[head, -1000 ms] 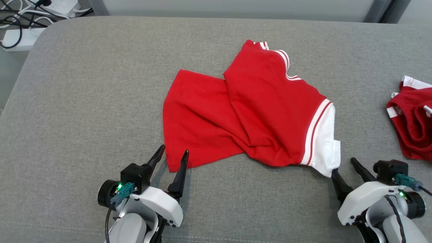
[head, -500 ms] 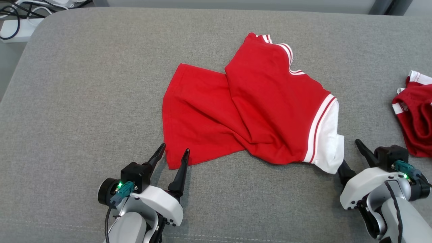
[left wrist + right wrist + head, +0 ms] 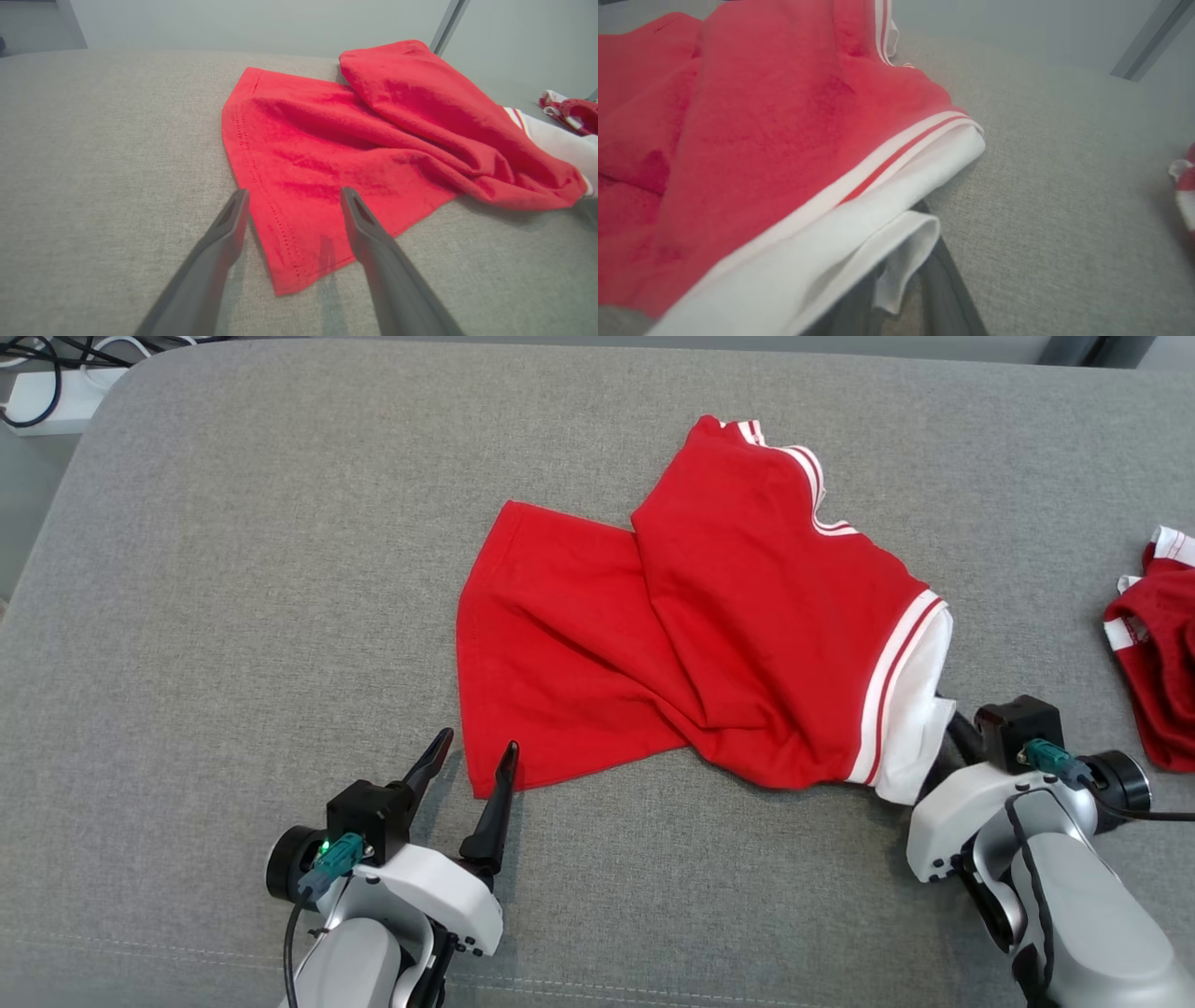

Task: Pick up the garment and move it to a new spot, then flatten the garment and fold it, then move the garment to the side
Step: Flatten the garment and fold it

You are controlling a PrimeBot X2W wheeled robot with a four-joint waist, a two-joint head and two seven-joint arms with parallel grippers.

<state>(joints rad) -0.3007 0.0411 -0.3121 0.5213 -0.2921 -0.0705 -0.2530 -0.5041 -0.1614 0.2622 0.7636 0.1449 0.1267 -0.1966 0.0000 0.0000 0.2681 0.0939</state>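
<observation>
The garment (image 3: 728,635) is a red shirt with white sleeves and striped trim, lying crumpled on the grey cushion (image 3: 233,569). My left gripper (image 3: 476,747) is open, its two fingers straddling the shirt's near left hem corner (image 3: 285,261) just above the cushion. At the near right, my right gripper (image 3: 943,737) reaches into the white sleeve (image 3: 920,737), and its tips are covered by the cloth. In the right wrist view the sleeve's folded edge (image 3: 901,242) sits pinched between the closely set fingers (image 3: 945,284).
A second red and white garment (image 3: 1158,681) lies bunched at the cushion's right edge. A white power strip with black cables (image 3: 47,397) sits on the floor beyond the far left corner. Bare cushion spreads to the left and front.
My right gripper moved forward onto the white sleeve and its jaws closed on the cloth. The left gripper stayed open at the hem corner. The head camera shifted slightly.
</observation>
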